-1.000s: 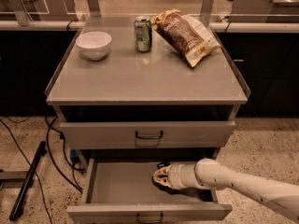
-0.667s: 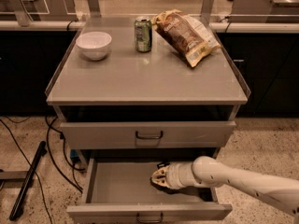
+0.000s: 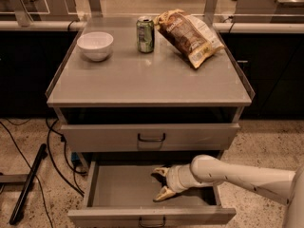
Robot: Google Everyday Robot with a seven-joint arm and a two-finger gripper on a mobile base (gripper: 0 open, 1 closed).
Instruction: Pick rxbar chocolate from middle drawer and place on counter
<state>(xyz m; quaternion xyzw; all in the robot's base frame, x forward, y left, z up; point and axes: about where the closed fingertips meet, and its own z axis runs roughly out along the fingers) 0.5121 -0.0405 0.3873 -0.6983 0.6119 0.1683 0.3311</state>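
My gripper (image 3: 157, 186) is inside the open middle drawer (image 3: 118, 189), low over its grey floor, right of centre. Its two fingers are spread apart, one tip toward the back (image 3: 157, 173) and one toward the front (image 3: 159, 197), with bare floor showing between them. A small dark patch lies against the back finger; I cannot tell whether it is the rxbar chocolate, which does not otherwise show. My white arm (image 3: 237, 175) reaches in from the right. The grey counter (image 3: 142, 80) is above.
On the counter stand a white bowl (image 3: 95, 45), a green can (image 3: 145, 34) and a brown-and-yellow chip bag (image 3: 189, 36). The drawer above (image 3: 152, 137) juts out a little over the open one. Cables (image 3: 54, 151) and a black bar (image 3: 28, 182) lie on the floor at left.
The gripper has shifted slightly left in the drawer and its fingers have spread wider apart.
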